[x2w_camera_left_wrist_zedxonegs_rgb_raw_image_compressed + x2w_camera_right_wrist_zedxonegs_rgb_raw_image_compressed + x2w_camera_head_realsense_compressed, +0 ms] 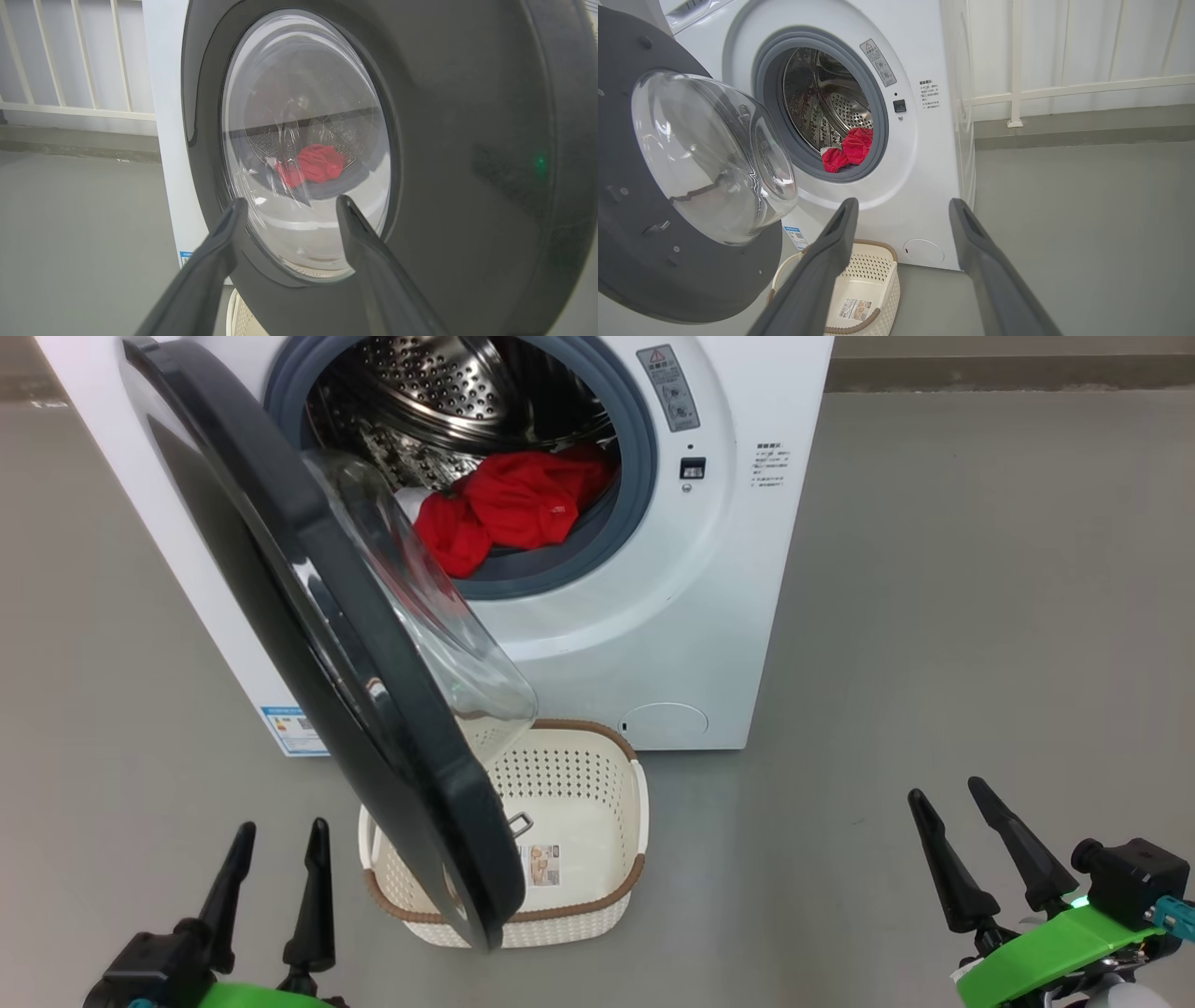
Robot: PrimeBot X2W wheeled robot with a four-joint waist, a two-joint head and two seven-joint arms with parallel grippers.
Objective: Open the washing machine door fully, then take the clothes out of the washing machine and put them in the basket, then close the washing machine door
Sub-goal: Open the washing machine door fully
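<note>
Left arm pose: the left tool (284,824) sits low at the lower left of the head view, fingers pointing up at the outer face of the washing machine door (308,569), clear of it.
Right arm pose: the right tool (945,789) sits low at the lower right, over the floor (934,616), well apart from the washing machine (653,644).
Door: partly open, its lower edge in front of the basket (639,803), which stands on the floor just before the machine.
Clothes: the clothes (523,499) lie at the drum's front, on the grey ring.
Left wrist view: the door's black outer face, with the clothes seen through its glass.
Right wrist view: the door's inner bowl, the open drum mouth, the basket's bottom label and a white railing (1064,88).
Left tool state: fingers wide apart, gripping nothing.
Right tool state: fingers wide apart, gripping nothing.
</note>
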